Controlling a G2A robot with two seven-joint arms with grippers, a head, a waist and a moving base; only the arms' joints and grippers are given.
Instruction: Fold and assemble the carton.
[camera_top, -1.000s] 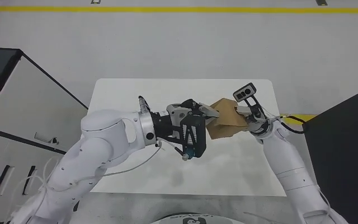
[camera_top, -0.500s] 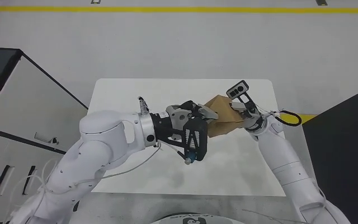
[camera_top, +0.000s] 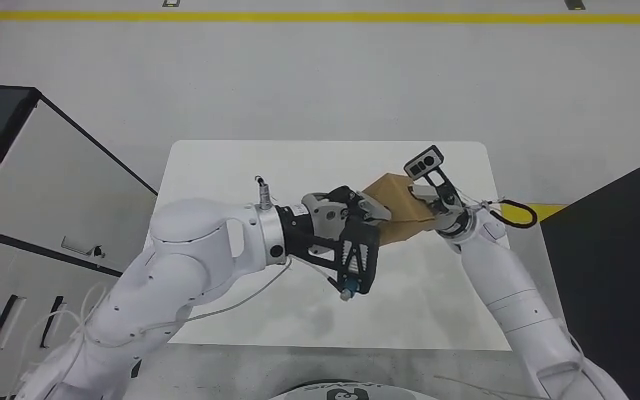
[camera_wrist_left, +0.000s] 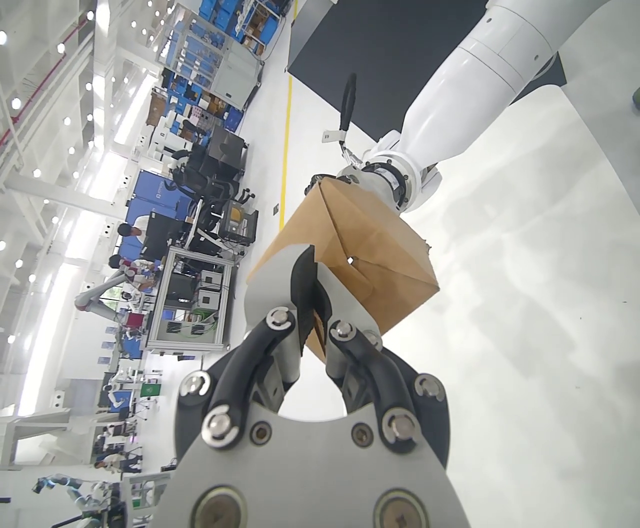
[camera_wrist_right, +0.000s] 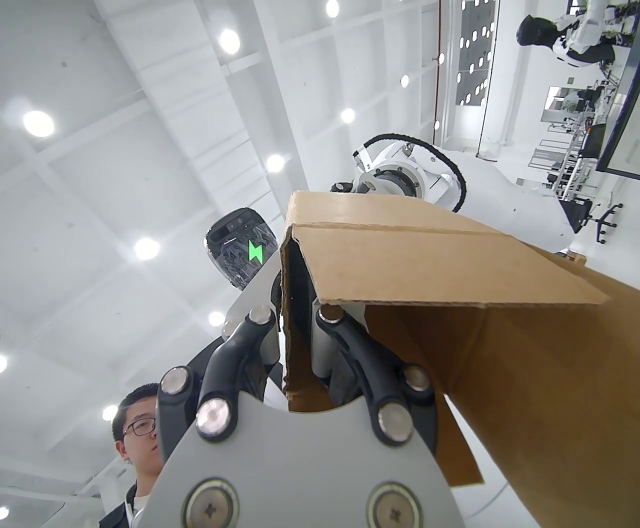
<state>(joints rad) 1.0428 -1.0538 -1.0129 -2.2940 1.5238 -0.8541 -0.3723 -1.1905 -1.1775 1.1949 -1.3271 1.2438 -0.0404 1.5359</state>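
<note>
Carton (camera_top: 398, 210) is held up over the right half of the counter (camera_top: 230, 170). Left hand (camera_wrist_left: 312, 285) is clenched on one end's edge, right hand (camera_wrist_right: 295, 325) on the opposite flap, long axis running between them.

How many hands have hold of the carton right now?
2. The left hand pinches a flap edge at one end of the carton; the right hand clamps a panel at the opposite end.

Top view looks down on the table (camera_top: 220, 170); 2 wrist views, close behind jaws, share the carton (camera_wrist_left: 370, 235).
</note>
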